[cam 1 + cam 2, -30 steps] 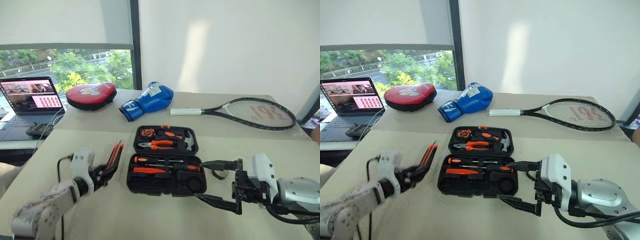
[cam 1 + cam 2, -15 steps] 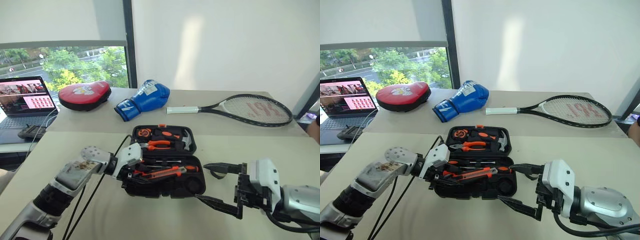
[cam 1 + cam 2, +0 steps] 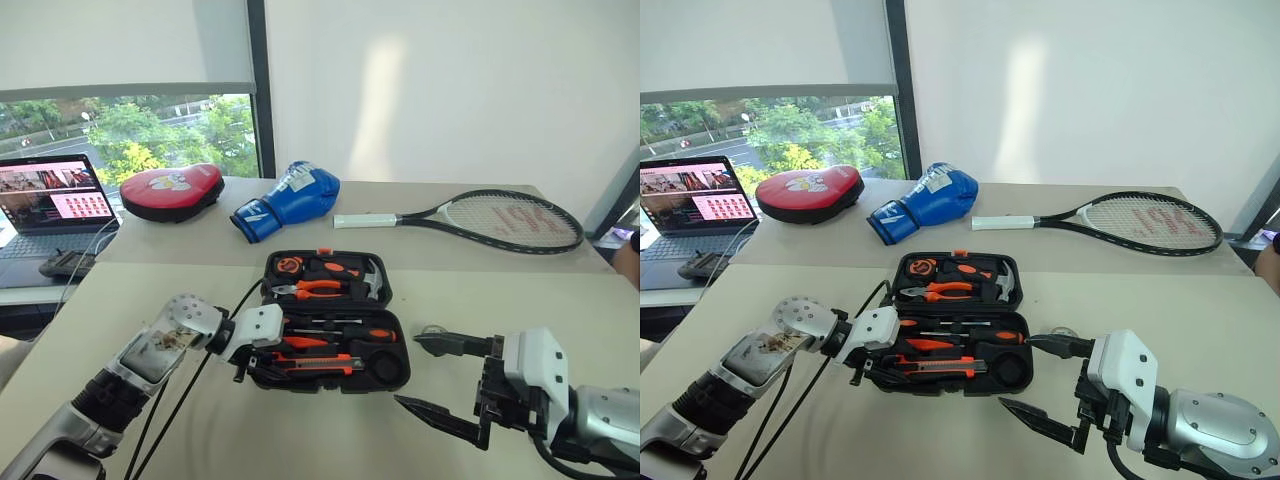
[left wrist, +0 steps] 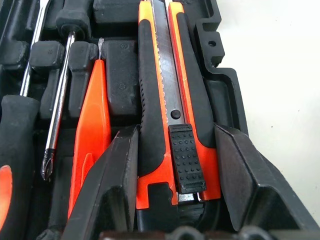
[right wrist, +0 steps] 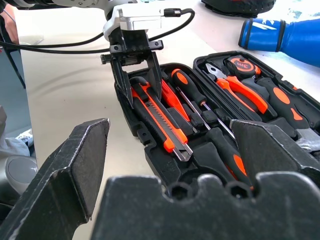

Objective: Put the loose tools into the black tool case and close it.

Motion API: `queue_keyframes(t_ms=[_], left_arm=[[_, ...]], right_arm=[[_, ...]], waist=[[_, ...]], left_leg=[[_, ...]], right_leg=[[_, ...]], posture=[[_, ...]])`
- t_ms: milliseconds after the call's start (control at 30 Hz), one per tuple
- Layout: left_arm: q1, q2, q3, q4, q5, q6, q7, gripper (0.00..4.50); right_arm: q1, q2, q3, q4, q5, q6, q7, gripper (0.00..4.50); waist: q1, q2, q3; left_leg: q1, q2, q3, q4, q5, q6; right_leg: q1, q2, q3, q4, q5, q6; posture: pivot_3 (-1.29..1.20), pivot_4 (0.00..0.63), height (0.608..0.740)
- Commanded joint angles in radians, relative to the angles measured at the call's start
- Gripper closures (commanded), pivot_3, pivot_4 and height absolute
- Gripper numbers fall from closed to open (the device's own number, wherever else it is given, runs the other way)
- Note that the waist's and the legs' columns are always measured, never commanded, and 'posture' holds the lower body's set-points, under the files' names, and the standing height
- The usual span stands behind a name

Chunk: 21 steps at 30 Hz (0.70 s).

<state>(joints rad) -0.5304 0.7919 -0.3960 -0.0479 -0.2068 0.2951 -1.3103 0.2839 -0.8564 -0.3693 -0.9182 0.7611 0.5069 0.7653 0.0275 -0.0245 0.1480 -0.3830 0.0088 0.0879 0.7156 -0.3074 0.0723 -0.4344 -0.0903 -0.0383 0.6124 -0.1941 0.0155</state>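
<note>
Left wrist view, your stock: left gripper (image 4: pixel 175 200) grasping utility knife (image 4: pixel 167 100) in black tool case (image 3: pixel 335 335); right gripper (image 3: pixel 440 385) released, empty.

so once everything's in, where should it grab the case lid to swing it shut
Probably the lid's far long edge, near the small orange latch, since the hinge runs along the middle where lid meets the tool case's tray. Come from behind the case and pull toward the robot. The lid lies flat on the table, so fingers likely need to hook under its rim. The right gripper stands open.
</note>
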Motion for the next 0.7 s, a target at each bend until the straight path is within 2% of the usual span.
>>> queue_keyframes(t_ms=[33, 300, 700], left_arm=[[0.011, 0.009, -0.008, 0.096, 0.070, -0.081, -0.014, 2.72], [-0.003, 0.003, 0.003, 0.148, 0.072, -0.123, -0.046, 2.72], [0.010, -0.036, -0.006, 0.140, 0.083, -0.083, -0.042, 2.72]], right_arm=[[-0.011, -0.014, -0.035, -0.002, 0.013, -0.009, 0.016, 0.00], [-0.014, -0.019, -0.040, 0.008, 0.007, -0.009, 0.027, 0.00], [-0.016, -0.021, -0.037, 0.012, 0.001, -0.009, 0.026, 0.00]], waist=[[0.000, 0.000, 0.000], [-0.001, 0.002, -0.001], [-0.002, 0.003, -0.002]], left_leg=[[0.001, 0.000, 0.000, 0.000, 0.000, 0.000], [0.011, 0.002, 0.000, -0.001, 0.000, 0.000], [0.012, 0.003, 0.000, -0.001, 0.000, 0.000]], right_leg=[[0.000, 0.000, 0.000, 0.000, 0.000, 0.000], [0.010, 0.000, 0.000, -0.001, -0.003, -0.003], [0.010, 0.000, 0.000, -0.001, -0.002, -0.001]], posture=[[0.00, 0.150, 0.740], [0.00, 0.150, 0.740], [0.00, 0.150, 0.740]])
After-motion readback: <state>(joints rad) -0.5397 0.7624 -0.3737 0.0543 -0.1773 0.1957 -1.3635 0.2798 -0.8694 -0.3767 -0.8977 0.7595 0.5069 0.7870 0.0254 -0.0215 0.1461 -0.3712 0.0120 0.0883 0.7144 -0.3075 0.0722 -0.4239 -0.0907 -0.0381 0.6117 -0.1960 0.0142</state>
